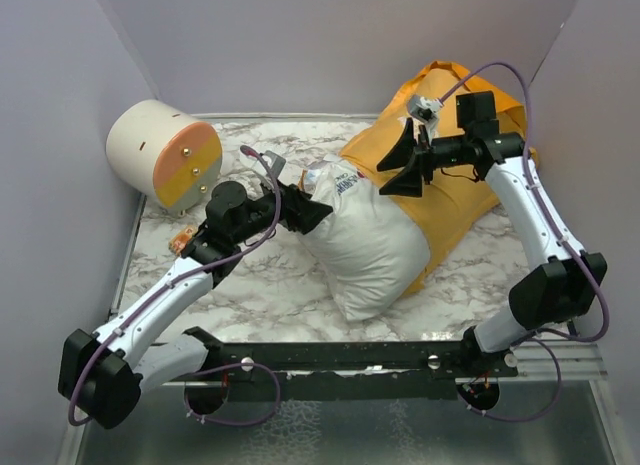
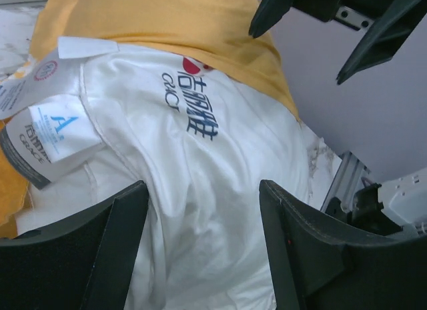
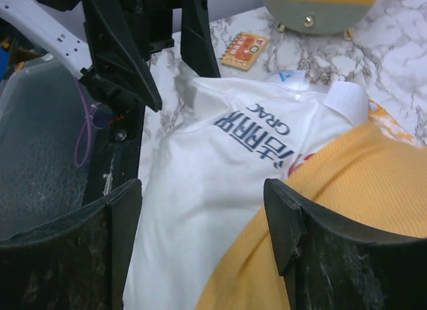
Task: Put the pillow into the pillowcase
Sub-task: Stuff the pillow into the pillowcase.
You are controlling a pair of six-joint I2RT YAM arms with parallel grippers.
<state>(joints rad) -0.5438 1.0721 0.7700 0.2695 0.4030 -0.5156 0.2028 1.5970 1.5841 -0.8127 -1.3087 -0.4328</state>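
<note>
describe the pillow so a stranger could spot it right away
On the marble table, look at the middle, right of the cream-and-orange cylinder in the back left corner. The pillow is the plump white cushion there, its far end covered by the orange-yellow pillowcase. Only it is white fabric with dark printed lettering.

"GRACE" on pillow (image 2: pixel 200 210) & label (image 2: pixel 53 140)

Robot lab booth, plain lilac walls (image 1: pixel 330 45), marble-patterned tabletop (image 1: pixel 268 290)
</note>
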